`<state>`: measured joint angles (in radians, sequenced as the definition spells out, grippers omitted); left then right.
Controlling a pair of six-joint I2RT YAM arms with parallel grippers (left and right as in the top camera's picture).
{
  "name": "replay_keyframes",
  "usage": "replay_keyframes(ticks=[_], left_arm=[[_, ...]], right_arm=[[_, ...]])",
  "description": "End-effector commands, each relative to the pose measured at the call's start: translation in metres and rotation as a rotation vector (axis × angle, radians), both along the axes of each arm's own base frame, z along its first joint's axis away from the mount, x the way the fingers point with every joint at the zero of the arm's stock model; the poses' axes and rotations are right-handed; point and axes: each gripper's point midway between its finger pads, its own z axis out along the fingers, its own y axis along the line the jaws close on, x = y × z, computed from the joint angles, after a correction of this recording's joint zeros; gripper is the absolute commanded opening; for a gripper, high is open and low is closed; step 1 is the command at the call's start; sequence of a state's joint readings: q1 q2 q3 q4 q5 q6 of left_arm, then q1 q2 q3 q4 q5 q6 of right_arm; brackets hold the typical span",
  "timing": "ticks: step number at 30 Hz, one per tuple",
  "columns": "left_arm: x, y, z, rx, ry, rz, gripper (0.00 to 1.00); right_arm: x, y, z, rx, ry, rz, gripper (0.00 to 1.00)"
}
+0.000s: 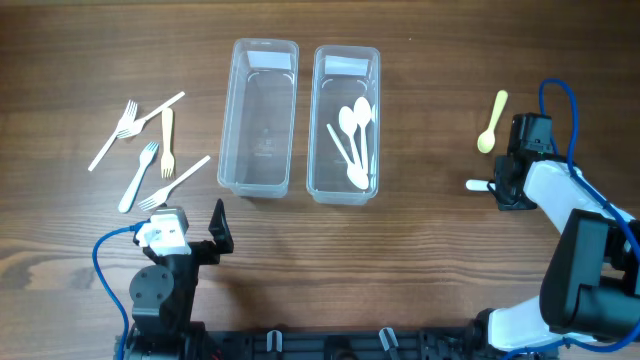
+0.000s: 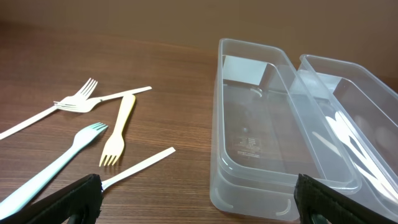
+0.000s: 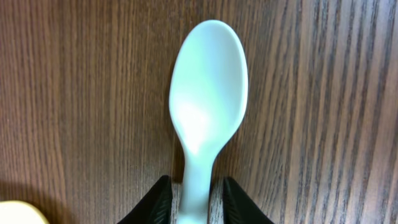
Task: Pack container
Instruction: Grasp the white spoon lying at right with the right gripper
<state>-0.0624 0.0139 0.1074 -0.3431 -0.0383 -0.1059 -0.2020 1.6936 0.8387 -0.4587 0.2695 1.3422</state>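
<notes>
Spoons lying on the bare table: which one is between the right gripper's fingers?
The white spoon: its handle lies between the fingers of the right gripper. The yellow spoon lies apart from the gripper, untouched.

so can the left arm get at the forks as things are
Likely yes: the forks lie loose and uncovered just ahead of the left claw, which is open, and the empty container sits off to one side.
</notes>
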Motion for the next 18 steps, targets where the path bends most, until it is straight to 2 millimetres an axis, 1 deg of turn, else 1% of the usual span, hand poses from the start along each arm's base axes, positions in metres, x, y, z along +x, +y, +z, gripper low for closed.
replay_keyframes(ticks=[1, 6, 8, 10, 12, 14, 17, 18], left_arm=[[0.0, -0.001, 0.001, 0.005, -0.008, -0.007, 1.0], [0.0, -0.001, 0.001, 0.005, -0.008, -0.007, 1.0], [0.0, -0.001, 0.001, 0.005, -0.008, -0.007, 1.0], [0.0, -0.001, 0.001, 0.005, -0.008, -0.007, 1.0], [0.0, -0.001, 0.001, 0.005, -0.008, -0.007, 1.0], [0.0, -0.001, 0.001, 0.005, -0.008, -0.007, 1.0], [0.0, -0.001, 0.001, 0.005, -0.008, -0.007, 1.0], [0.0, -0.001, 0.001, 0.005, -0.008, -0.007, 1.0]], right_arm=[[-0.015, 0.01, -0.02, 0.061, 0.065, -0.012, 0.19], [-0.022, 0.011, -0.021, 0.063, 0.098, 0.001, 0.04], [-0.022, 0.009, -0.019, 0.044, 0.116, 0.047, 0.04], [-0.026, 0.001, -0.01, -0.01, 0.132, 0.058, 0.04], [-0.028, -0.009, 0.007, -0.079, 0.132, 0.072, 0.04], [-0.023, -0.017, 0.035, -0.149, 0.098, 0.116, 0.04], [-0.015, -0.019, 0.075, -0.204, -0.004, 0.178, 0.04], [-0.013, -0.018, 0.085, -0.219, -0.03, 0.196, 0.04]])
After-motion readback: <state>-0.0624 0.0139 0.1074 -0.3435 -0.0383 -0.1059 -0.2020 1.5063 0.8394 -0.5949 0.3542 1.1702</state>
